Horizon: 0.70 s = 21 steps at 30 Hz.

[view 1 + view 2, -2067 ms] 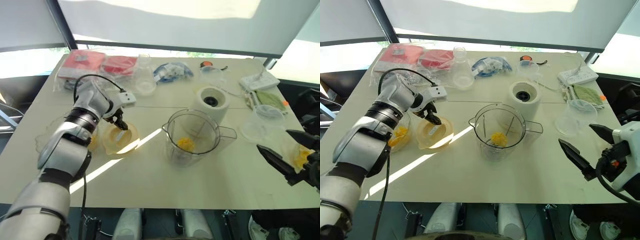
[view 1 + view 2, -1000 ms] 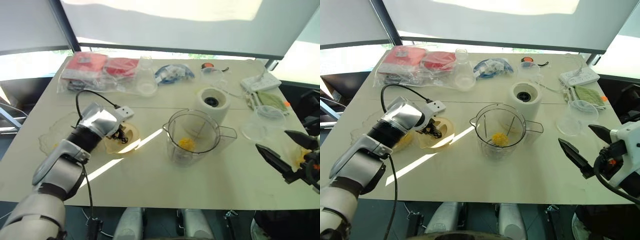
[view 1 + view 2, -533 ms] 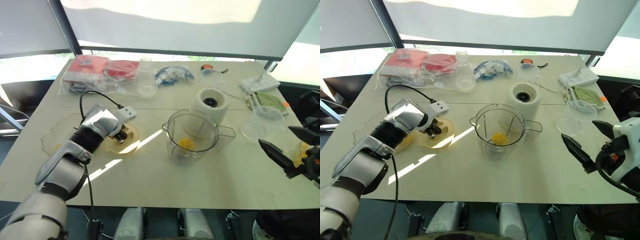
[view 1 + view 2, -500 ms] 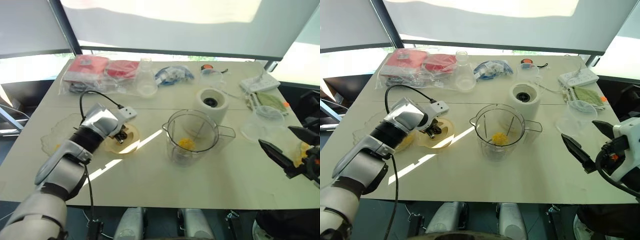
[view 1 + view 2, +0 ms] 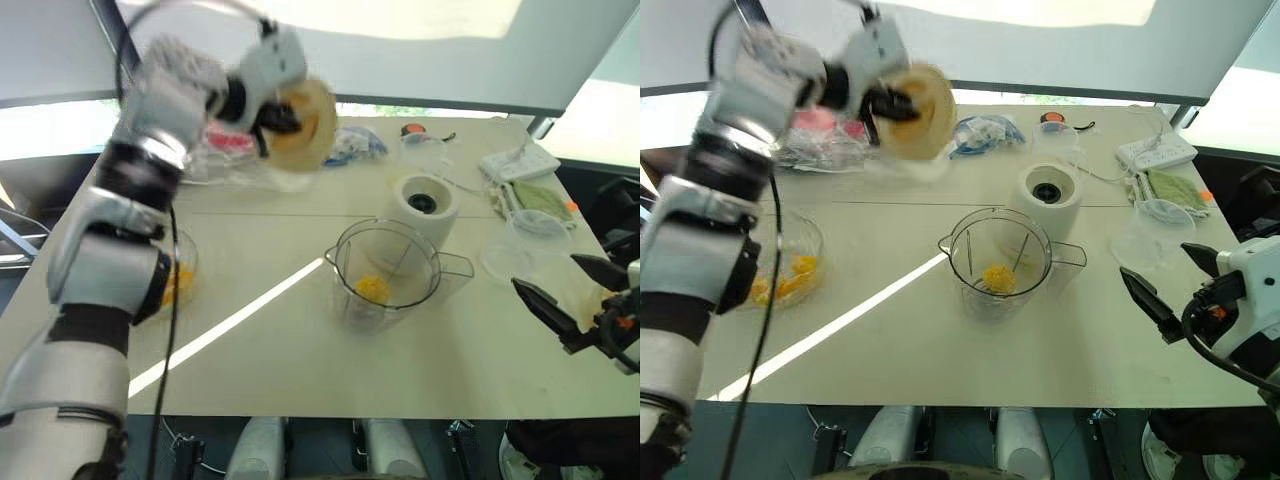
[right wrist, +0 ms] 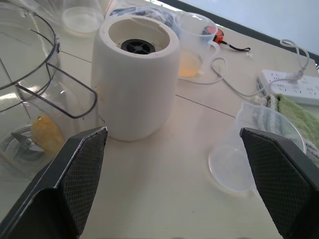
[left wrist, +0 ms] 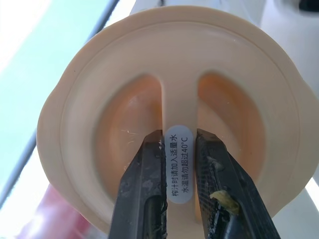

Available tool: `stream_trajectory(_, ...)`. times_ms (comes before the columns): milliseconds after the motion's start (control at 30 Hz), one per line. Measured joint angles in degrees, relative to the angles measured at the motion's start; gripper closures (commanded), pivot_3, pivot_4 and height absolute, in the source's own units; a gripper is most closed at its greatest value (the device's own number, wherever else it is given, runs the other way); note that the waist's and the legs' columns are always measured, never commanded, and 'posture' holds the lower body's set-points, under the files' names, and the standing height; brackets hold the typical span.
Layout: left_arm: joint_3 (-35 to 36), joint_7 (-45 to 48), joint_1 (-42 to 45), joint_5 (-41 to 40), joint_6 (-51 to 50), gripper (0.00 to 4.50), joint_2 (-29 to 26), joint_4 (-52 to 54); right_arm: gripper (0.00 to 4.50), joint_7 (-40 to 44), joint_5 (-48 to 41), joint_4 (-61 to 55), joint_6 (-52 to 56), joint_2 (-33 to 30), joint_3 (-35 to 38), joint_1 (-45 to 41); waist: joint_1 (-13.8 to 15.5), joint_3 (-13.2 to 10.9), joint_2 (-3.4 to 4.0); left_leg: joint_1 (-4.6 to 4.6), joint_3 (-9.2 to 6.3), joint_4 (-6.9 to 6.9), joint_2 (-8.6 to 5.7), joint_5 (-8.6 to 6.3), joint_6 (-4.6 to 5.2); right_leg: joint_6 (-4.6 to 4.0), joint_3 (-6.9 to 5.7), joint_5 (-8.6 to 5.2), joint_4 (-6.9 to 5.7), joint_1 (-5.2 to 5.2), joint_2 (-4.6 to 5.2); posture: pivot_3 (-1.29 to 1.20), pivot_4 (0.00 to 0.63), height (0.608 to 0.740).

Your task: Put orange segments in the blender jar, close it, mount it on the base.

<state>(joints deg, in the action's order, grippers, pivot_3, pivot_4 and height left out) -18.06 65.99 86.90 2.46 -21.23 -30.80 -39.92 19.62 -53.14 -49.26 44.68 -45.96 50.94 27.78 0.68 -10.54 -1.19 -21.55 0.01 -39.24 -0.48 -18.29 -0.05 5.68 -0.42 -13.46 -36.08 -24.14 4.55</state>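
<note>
Left wrist view: left gripper (image 7: pixel 179 164) fingers (image 7: pixel 144 174), clamped on lid (image 7: pixel 174 99) handle, have lifted it off desk (image 5: pixel 300 370); blender jar (image 5: pixel 385 275) closing follows; right gripper (image 5: pixel 565 300) fully open, empty.

The blender jar (image 5: pixel 385 275) stands mid-table with orange segments (image 5: pixel 372 289) inside; the base (image 5: pixel 423 206) is just behind it, slightly right. Left of the jar, well apart, a bowl (image 5: pixel 790 265) holds what look like more segments.

The left arm is raised high, its gripper (image 5: pixel 278 118) pinching the central rib of a cream lid (image 7: pixel 174 114) between its 2 fingers (image 7: pixel 144 174). The right gripper (image 5: pixel 1168 292) hovers at the right edge, its 2 fingers (image 6: pixel 75 174) spread wide, holding nothing.
</note>
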Motion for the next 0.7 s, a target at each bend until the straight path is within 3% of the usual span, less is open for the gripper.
stream_trajectory(133,2.2,12.6,3.2,-4.4,5.8,4.27,2.4,-7.4,0.00,0.4,1.2,0.1,-0.5,0.8,-0.6,-0.2,0.0,0.0,0.04,0.01,-0.04,0.00,0.00,0.00,0.01,0.02,-0.02,-0.02,-0.06,0.00,-0.05,0.00,0.150,0.740)
stream_trajectory(267,1.9,24.2,3.4,-10.6,6.8,4.27,3.7,-7.9,0.00,0.4,2.0,0.0,-0.8,2.3,-1.4,-0.4,0.0,0.0,0.00,-0.04,-0.04,-0.03,0.02,0.00,0.00,0.01,0.01,-0.02,-0.05,-0.03,-0.04,0.00,0.150,0.740)
stream_trajectory(500,-6.1,26.3,10.2,-20.6,-3.2,4.27,6.6,-4.5,0.00,-0.1,3.4,-0.1,-1.7,4.7,-4.9,-1.3,0.0,0.0,0.00,-0.09,-0.10,-0.06,0.06,-0.01,0.01,0.04,0.01,-0.03,-0.02,-0.03,-0.03,0.00,0.150,0.740)
stream_trajectory(700,-18.3,26.3,9.5,-22.5,-2.8,4.27,8.5,2.2,0.00,-2.9,3.4,-0.9,-2.3,7.1,-10.7,-5.4,-0.3,0.0,0.21,0.00,-0.08,-0.06,0.05,0.00,0.01,0.02,0.07,-0.04,-0.10,-0.04,-0.11,0.00,0.150,0.740)
